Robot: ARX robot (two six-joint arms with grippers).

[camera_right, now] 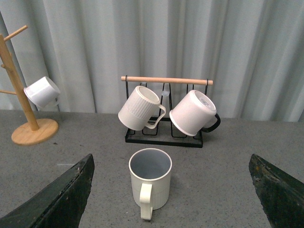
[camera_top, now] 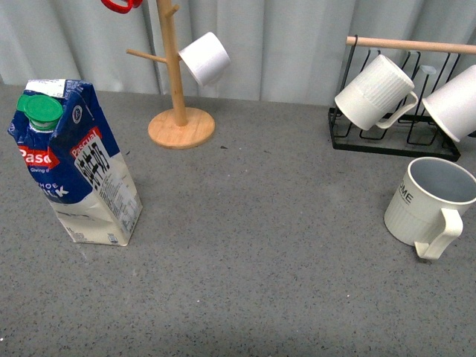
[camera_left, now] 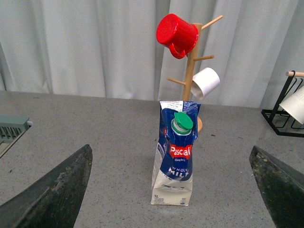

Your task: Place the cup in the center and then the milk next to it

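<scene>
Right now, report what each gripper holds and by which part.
Nothing is held. The left gripper has its jaws wide open, clear of the milk; the right gripper has its jaws wide open, clear of the cup.

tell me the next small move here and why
Probably ease the open right end effector forward and down around the cup. The cup stands upright at the right side of the table, not yet centred, and nothing grips it.

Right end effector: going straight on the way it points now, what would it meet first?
Probably the cup, upright and roughly centred ahead of the open right end effector, handle facing it; depth is hard to judge.
</scene>
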